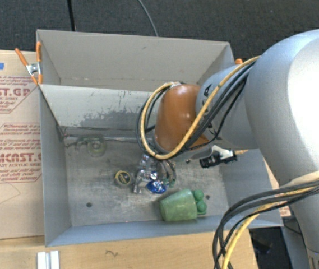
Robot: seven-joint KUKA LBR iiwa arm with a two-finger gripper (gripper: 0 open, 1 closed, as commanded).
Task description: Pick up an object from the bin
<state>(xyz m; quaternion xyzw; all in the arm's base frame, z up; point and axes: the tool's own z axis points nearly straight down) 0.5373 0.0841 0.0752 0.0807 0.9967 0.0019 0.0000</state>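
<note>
the claw (155, 177), clenched or released one cannot tell, sits low over a small blue thing (157, 188) on the bin (92, 206) floor, just beside a green lump (181, 206); a glancing close could knock the small blue thing aside

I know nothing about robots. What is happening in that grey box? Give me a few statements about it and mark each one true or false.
1. The gripper is down inside the bin, close to its floor. True.
2. A green lump lies by the bin's wall at the view's lower edge. True.
3. The small blue thing lies in the bin's far left corner. False: it lies mid-floor, right at the gripper.
4. The bin is heaped full. False: only a few small things lie on its floor.
5. A small ring lies to the view's left of the gripper. True.
</note>
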